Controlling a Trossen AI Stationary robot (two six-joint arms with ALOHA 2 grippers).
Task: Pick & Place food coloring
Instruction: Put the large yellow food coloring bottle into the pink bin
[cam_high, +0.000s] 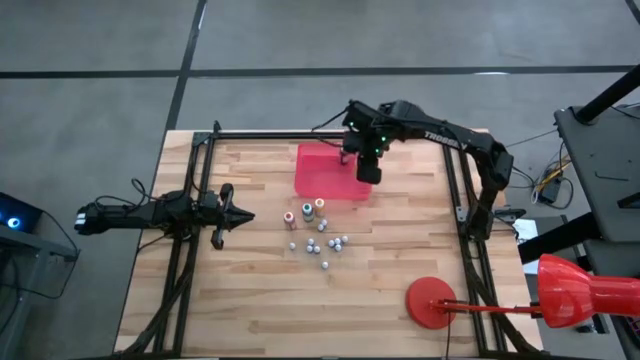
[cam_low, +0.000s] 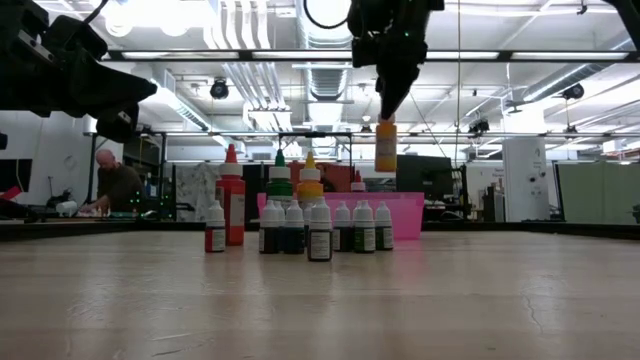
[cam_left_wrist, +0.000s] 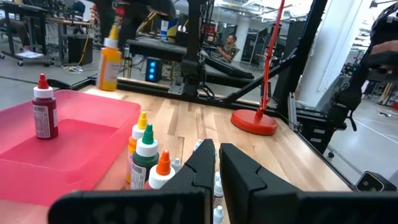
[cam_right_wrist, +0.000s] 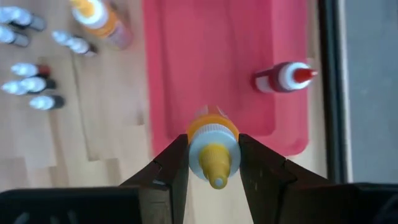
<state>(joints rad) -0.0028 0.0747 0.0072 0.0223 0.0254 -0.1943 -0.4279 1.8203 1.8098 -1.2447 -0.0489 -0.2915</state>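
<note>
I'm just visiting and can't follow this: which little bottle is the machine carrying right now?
Find the red tray at the table's far side. Above it hangs the right end effector, shut on a yellow-orange bottle. It is the only bottle in the air; one red bottle stands in the tray, the others on the wood.

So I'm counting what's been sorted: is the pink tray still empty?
No, a red bottle already stands upright in the pink tray, while the right gripper holds a yellow bottle above it.
</note>
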